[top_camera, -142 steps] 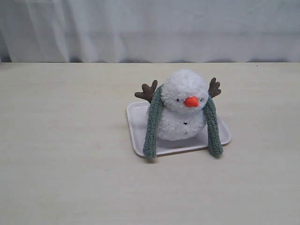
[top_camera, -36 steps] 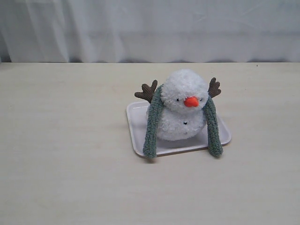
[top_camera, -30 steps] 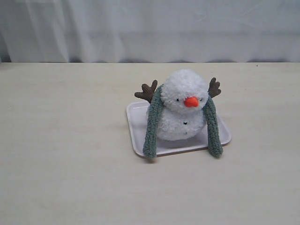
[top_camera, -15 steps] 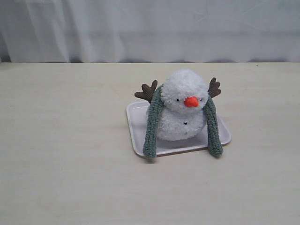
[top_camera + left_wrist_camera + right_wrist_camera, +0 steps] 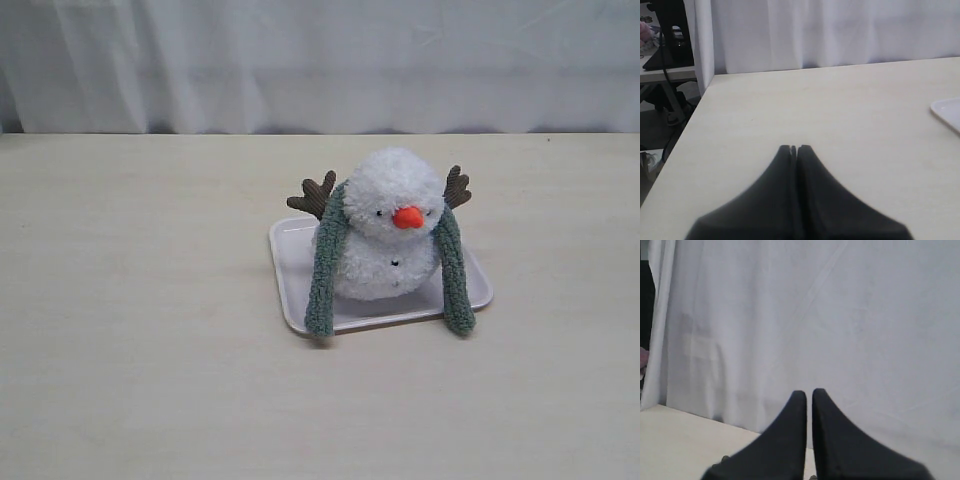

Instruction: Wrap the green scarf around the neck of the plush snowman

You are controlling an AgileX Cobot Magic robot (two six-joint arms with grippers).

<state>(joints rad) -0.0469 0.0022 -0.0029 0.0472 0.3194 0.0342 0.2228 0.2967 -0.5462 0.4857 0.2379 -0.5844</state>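
Sitting upright on a shallow white rectangular tray (image 5: 288, 262), the fluffy white plush snowman (image 5: 385, 255) has the fuzzy grey-green fleece scarf (image 5: 322, 265) draped behind its neck, both ends hanging uncrossed to the tray's front rim. The black left gripper (image 5: 793, 148) and black right gripper (image 5: 809, 392) are closed and empty.

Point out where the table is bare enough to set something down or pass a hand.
Bare table spreads wide left of the tray, right of it, in front of it and behind up to the curtain. Crowded only on the tray: the plush snowman fills most of it and the green scarf hangs down both sides.
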